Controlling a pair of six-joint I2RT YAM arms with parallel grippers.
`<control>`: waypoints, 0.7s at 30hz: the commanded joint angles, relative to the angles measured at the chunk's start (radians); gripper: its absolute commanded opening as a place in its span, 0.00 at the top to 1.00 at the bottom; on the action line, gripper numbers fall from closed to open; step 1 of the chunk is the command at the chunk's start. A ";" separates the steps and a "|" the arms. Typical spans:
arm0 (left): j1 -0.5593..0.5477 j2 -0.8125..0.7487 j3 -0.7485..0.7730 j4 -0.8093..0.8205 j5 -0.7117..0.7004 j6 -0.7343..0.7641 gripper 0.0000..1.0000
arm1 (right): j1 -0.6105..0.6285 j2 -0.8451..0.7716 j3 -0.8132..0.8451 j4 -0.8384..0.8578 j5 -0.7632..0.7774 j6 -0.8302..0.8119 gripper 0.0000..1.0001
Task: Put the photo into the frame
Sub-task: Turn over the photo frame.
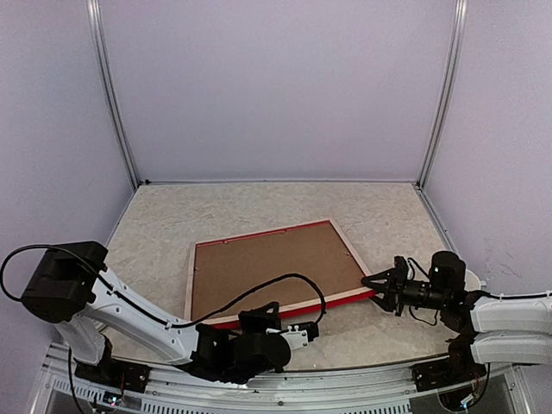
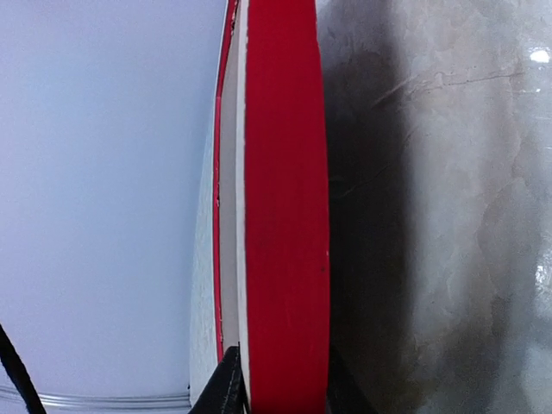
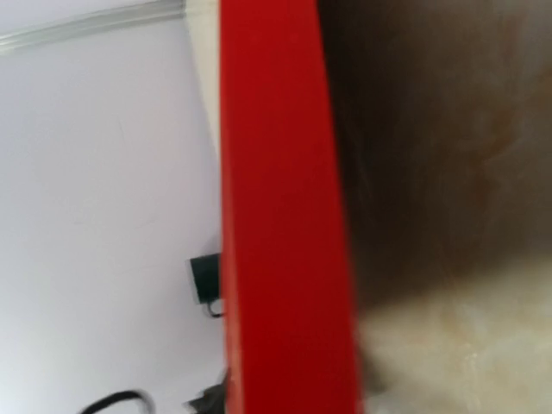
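Red-faced wood, probably stiff and light but broad: the frame [image 1: 341, 298] is face down, near rail pinched in my left gripper [image 2: 280, 384]. My right gripper [image 1: 379, 291] meets its corner, grip unclear. I'd hold rails, not the backing board [image 1: 267, 272].

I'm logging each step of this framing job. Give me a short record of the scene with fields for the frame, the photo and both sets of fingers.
frame: the frame is back side up, its near edge raised off the table, with the brown backing board showing
photo: not visible in any view
left gripper: the left gripper is at the frame's near edge, with fingers against both sides of the red edge
right gripper: the right gripper is at the frame's near right corner; its grip is unclear because the wrist view is blurred
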 commanded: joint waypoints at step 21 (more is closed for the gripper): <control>0.133 -0.216 0.362 -0.315 0.245 -0.095 1.00 | 0.010 -0.303 0.282 -0.645 0.313 -0.375 0.01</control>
